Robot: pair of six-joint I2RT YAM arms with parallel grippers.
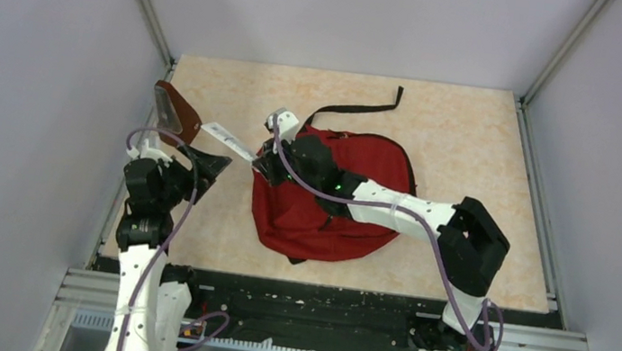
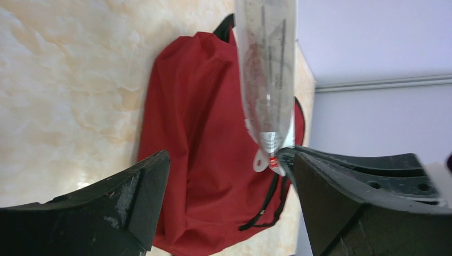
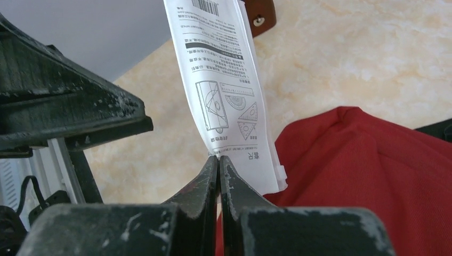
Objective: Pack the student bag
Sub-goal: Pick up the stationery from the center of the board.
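Right gripper (image 3: 219, 159) with ruler packet (image 3: 221, 80) at edge of student bag (image 3: 368, 176)

One student bag (image 1: 319, 222), one packet of rulers (image 1: 226, 138), and, partly hidden, seemingly one brown pouch (image 1: 188, 118).

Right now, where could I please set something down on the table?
Bare: the far right corner, between the student bag and the right rail; also the near-left strip beside the bag. Crowded: far left, around the brown pouch and ruler packet.
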